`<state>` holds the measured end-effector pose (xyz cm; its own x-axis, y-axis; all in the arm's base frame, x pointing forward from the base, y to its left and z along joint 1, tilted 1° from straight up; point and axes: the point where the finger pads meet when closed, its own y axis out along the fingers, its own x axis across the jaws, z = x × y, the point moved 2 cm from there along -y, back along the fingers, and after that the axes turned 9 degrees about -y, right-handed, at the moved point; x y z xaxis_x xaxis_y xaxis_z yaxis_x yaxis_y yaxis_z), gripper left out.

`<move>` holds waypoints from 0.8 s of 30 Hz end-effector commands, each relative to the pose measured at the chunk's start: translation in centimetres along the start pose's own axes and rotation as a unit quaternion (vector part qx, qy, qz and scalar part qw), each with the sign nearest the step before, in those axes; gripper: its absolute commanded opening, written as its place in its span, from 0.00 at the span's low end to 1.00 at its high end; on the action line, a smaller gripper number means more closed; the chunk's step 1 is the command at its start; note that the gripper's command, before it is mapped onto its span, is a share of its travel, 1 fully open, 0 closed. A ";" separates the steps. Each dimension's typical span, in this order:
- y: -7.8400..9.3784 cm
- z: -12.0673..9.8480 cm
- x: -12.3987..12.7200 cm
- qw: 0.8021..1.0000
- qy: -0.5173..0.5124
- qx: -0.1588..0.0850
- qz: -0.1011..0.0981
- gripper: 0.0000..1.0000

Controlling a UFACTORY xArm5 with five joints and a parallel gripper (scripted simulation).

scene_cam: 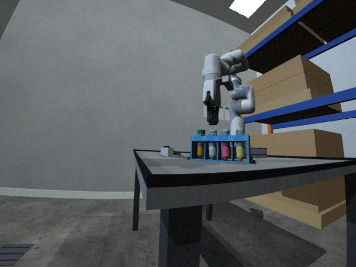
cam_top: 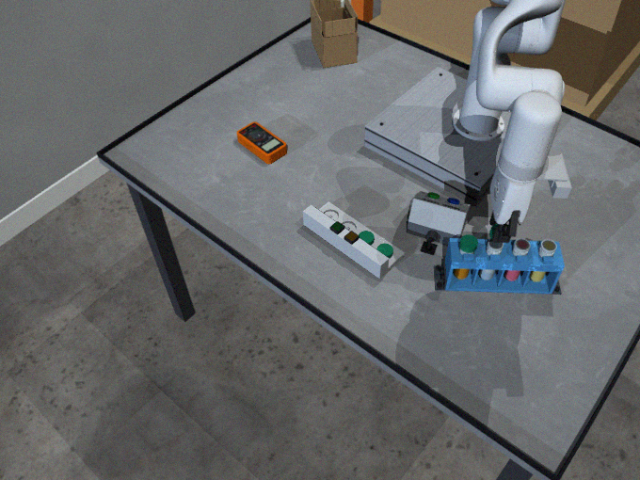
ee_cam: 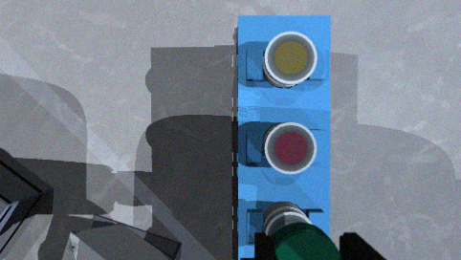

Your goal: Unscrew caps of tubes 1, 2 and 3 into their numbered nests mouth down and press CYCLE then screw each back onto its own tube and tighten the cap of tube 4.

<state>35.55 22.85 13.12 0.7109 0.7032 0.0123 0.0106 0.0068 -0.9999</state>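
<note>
The blue decapping station [cam_top: 502, 266] holds four tubes. The yellow tube [ee_cam: 290, 57] and the red tube [ee_cam: 290, 148] stand open. The tube at the station's left end in the top view wears a green cap [cam_top: 468, 243]. My gripper [cam_top: 502, 231] is shut on a green cap [ee_cam: 298, 241] and holds it a little above the open threaded mouth of the white tube [ee_cam: 282, 215]; the lifted cap also shows in the exterior view [scene_cam: 212, 120]. The cap tray [cam_top: 349, 237] holds two green caps [cam_top: 366, 236] [cam_top: 384, 249] in its two right nests; the other two nests are empty. Both lamps are dark.
The key housing [cam_top: 438, 213] with a green key [cam_top: 433, 196] and a blue key [cam_top: 453, 200] stands just behind the station. A small black part [cam_top: 429, 243] lies beside it. An orange multimeter [cam_top: 261, 142], a cardboard box [cam_top: 334, 30] and the arm's base plate [cam_top: 426, 128] are farther off.
</note>
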 end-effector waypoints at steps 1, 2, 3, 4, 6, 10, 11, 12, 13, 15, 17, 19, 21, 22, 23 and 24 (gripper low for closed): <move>-0.3 -1.5 -0.8 0.997 -0.083 0.006 -0.003 0.00; -0.3 -2.2 -1.3 0.992 -0.125 0.006 -0.003 0.00; -0.3 -2.7 -1.6 0.989 -0.146 0.005 -0.003 0.00; -0.3 -2.9 -1.7 0.988 -0.157 0.005 -0.003 0.00; -0.3 -3.4 -2.0 0.982 -0.188 0.005 -0.003 0.00; -0.3 -4.7 -2.8 0.966 -0.260 0.005 -0.003 0.00; -0.3 -5.0 -3.0 0.961 -0.278 0.005 -0.003 0.00; -0.2 -5.3 -3.2 0.955 -0.296 0.005 -0.004 0.00; -0.2 -5.6 -3.4 0.950 -0.313 0.005 -0.004 0.00; -0.2 -5.6 -3.4 0.950 -0.313 0.005 -0.004 0.00; -0.2 -6.9 -4.2 0.925 -0.380 0.004 -0.004 0.00; -0.2 -7.7 -4.7 0.912 -0.410 0.004 -0.004 0.00; -0.2 -8.8 -5.4 0.905 -0.426 0.004 -0.004 0.00; -0.2 -9.2 -5.6 0.905 -0.426 0.004 -0.004 0.00; -0.2 -9.6 -5.9 0.905 -0.426 0.004 -0.004 0.00; -0.2 -10.0 -6.1 0.905 -0.426 0.004 -0.004 0.00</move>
<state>37.40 14.29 13.15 0.0199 0.9998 0.0023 0.0057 0.0021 -1.0000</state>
